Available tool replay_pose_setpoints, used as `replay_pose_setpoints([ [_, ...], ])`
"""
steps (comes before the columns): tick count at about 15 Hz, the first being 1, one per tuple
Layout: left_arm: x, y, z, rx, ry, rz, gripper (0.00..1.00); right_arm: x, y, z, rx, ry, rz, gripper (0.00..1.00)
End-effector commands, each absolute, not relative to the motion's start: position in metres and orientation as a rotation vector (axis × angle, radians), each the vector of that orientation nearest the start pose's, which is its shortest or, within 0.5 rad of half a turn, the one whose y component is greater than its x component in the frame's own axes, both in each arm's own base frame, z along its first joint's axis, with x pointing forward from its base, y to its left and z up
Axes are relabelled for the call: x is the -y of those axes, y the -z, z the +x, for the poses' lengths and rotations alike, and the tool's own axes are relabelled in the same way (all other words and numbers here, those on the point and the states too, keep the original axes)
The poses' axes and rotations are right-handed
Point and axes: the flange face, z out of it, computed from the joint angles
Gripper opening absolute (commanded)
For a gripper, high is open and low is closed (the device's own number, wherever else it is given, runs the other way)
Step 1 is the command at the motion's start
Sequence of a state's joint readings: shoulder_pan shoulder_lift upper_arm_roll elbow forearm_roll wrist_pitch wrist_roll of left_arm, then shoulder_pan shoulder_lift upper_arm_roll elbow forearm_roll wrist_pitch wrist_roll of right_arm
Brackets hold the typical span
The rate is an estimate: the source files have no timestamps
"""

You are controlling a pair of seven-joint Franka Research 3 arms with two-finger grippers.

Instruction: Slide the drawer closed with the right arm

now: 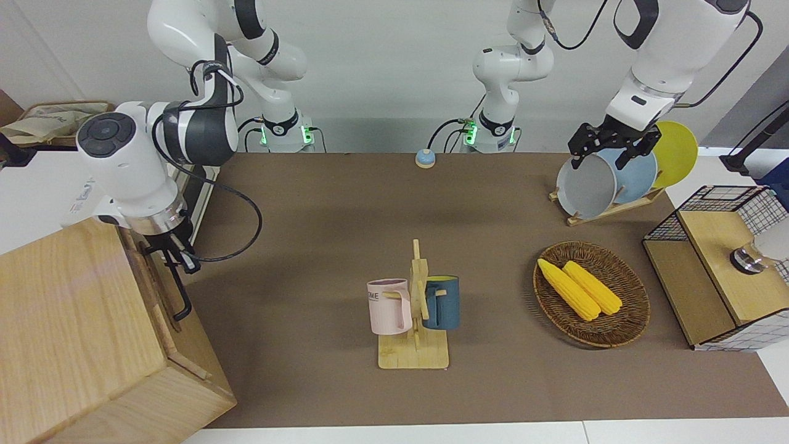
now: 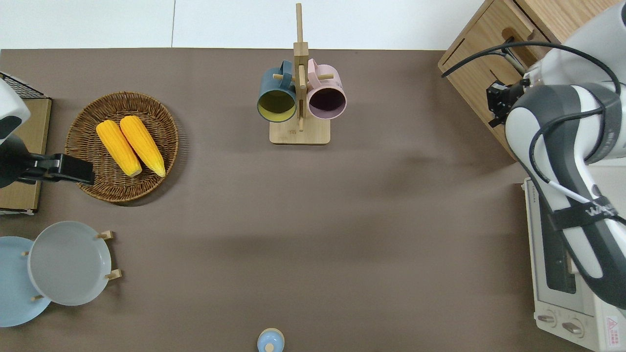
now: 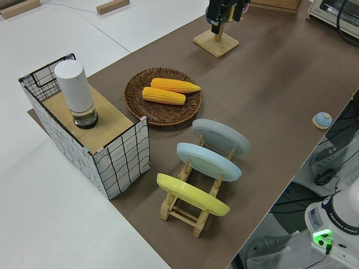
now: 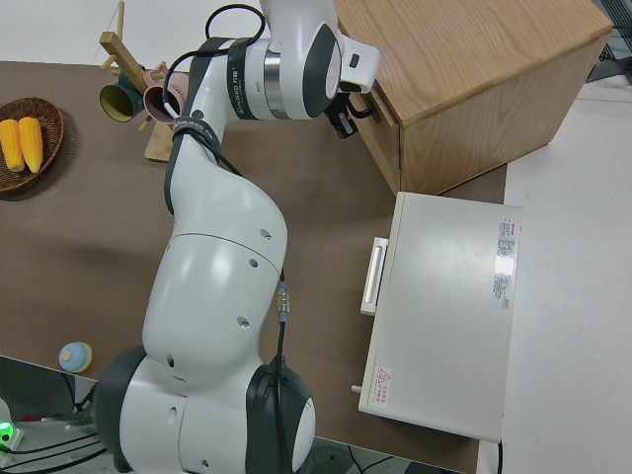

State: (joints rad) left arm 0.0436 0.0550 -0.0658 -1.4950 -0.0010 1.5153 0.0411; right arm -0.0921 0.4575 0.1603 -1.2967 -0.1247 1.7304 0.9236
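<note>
The drawer point(image 1: 154, 290) sits in the top of the large pale-wood box point(image 1: 68, 320) at the right arm's end of the table. Its flat front looks about flush with the box face, and its black loop handle point(image 1: 183, 302) sticks out toward the table's middle. The drawer also shows in the overhead view point(image 2: 477, 73). My right gripper point(image 1: 180, 261) is right at the handle's end nearer the robots, close to the drawer front point(image 4: 383, 123). It also shows in the overhead view point(image 2: 495, 100) and the right side view point(image 4: 346, 117). My left arm is parked, its gripper point(image 1: 607, 151) open.
A white toaster oven point(image 2: 562, 274) stands beside the box, nearer the robots. A mug rack point(image 1: 414, 320) is mid-table, with a basket of corn point(image 1: 592, 293), a plate rack point(image 1: 607, 185) and a wire-mesh shelf point(image 1: 721, 271) toward the left arm's end.
</note>
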Motion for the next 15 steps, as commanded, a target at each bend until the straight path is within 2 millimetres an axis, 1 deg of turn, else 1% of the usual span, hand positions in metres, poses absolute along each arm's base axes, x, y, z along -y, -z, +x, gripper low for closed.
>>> replay_pose_setpoints([
  [1, 0.013, -0.629, 0.563, -0.090, -0.062, -3.126, 0.99, -0.058, -0.499, 0.680, -1.084, -0.029, -3.025, 0.000],
  [2, 0.013, -0.630, 0.563, -0.090, -0.060, -3.126, 0.99, -0.071, -0.504, 0.675, -0.974, -0.047, -3.066, 0.000],
  [3, 0.013, -0.630, 0.563, -0.092, -0.060, -3.126, 0.99, -0.088, -0.510, 0.665, -0.903, -0.085, -3.097, 0.000],
  [4, 0.013, -0.629, 0.563, -0.092, -0.062, -3.126, 0.99, -0.094, -0.516, 0.656, -0.876, -0.107, -3.116, 0.000],
  [6, 0.013, -0.629, 0.563, -0.090, -0.065, -3.126, 0.99, -0.103, -0.535, 0.637, -0.830, -0.085, -3.135, 0.000],
  [8, 0.013, -0.629, 0.563, -0.090, -0.062, -3.126, 0.99, -0.108, -0.549, 0.619, -0.688, -0.072, -3.173, 0.000],
  [10, 0.013, -0.629, 0.563, -0.092, -0.062, -3.126, 0.99, -0.104, -0.564, 0.604, -0.531, -0.068, -3.183, 0.000],
  [12, 0.013, -0.629, 0.563, -0.092, -0.062, -3.126, 0.99, -0.083, -0.579, 0.592, -0.429, -0.054, -3.178, 0.000],
  [13, 0.013, -0.630, 0.563, -0.092, -0.060, -3.126, 0.99, -0.078, -0.583, 0.587, -0.374, -0.057, -3.174, 0.000],
  [14, 0.013, -0.629, 0.563, -0.092, -0.062, -3.126, 0.99, -0.065, -0.587, 0.582, -0.347, -0.055, -3.176, 0.000],
  [15, 0.013, -0.629, 0.563, -0.092, -0.065, -3.126, 0.99, -0.058, -0.589, 0.578, -0.311, -0.054, -3.180, 0.000],
])
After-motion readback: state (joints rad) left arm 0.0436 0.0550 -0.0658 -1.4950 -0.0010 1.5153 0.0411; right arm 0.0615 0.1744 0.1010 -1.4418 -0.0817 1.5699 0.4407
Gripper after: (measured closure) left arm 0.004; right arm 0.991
